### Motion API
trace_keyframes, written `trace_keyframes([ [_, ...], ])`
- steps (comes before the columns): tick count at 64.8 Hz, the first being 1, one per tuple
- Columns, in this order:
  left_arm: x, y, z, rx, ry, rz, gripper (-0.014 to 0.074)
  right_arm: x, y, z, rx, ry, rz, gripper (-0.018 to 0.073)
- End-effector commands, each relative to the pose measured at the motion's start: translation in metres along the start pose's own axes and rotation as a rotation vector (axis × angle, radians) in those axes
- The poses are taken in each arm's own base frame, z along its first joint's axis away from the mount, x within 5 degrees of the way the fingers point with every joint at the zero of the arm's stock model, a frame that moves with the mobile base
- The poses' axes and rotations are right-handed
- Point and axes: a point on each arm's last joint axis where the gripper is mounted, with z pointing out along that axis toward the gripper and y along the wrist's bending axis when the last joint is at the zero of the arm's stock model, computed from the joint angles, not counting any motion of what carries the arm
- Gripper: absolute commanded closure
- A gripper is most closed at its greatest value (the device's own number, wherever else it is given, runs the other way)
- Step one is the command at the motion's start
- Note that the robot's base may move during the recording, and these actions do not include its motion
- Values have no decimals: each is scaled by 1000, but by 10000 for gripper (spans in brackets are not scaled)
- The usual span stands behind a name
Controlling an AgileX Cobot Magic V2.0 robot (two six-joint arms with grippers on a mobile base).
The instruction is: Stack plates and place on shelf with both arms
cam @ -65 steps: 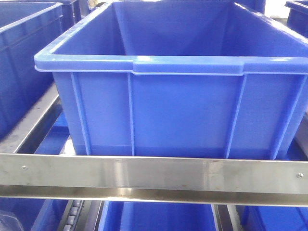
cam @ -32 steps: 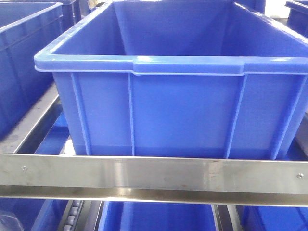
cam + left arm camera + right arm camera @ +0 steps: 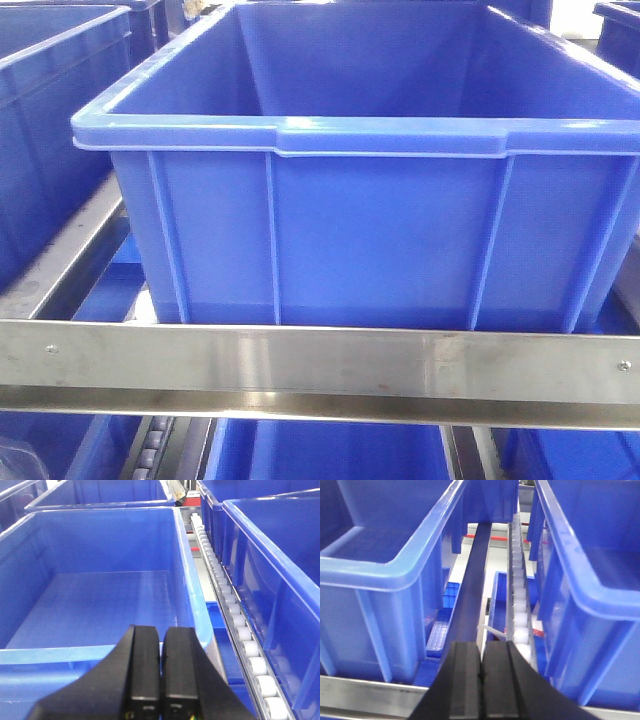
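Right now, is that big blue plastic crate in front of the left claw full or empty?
Empty. The left wrist view looks into the big blue plastic crate and shows only its bare textured floor, no plates. The left claw is shut.

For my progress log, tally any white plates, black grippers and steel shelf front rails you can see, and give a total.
White plates: 0 in any view
Black grippers: 2, the left gripper and the right gripper, both shut and empty
Shelf front rail: 1
Total: 3

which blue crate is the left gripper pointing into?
The left gripper, shut, faces the empty crate directly ahead; the other crate sits beyond the roller track on its right.
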Motion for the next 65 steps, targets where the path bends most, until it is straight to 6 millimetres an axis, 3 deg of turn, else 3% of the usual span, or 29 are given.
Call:
trace_keyframes([
  [1,-17,1,0,-12,-107,-1,514,-10,-1,-2,8,-124,4,512],
  [50,-17,1,0,-12,-110,-1,514,-10,-1,-2,8,-128,4,512],
  [65,19,1,-18,-38,-212,6,514,-10,-1,-2,8,-128,4,512],
])
